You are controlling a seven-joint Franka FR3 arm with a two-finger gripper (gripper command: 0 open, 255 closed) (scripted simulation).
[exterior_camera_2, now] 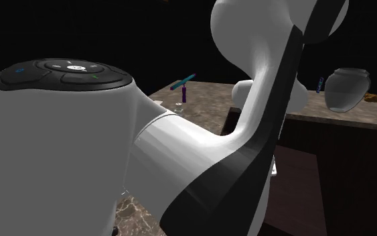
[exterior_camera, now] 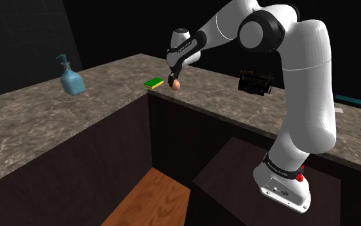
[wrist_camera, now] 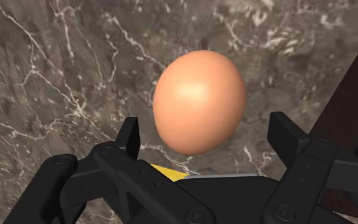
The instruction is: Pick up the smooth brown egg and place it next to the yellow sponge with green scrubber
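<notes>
The egg [exterior_camera: 177, 83] rests on the bench [exterior_camera: 108, 86] just beside the sponge [exterior_camera: 154, 83]. The hand [exterior_camera: 175, 79] hovers over it, fingers spread and not touching. The placing looks done, and I'd say only backing away is left.

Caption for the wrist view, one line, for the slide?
Brown egg between open fingers that do not touch it, marbled counter behind, yellow sponge corner nearby.
</notes>
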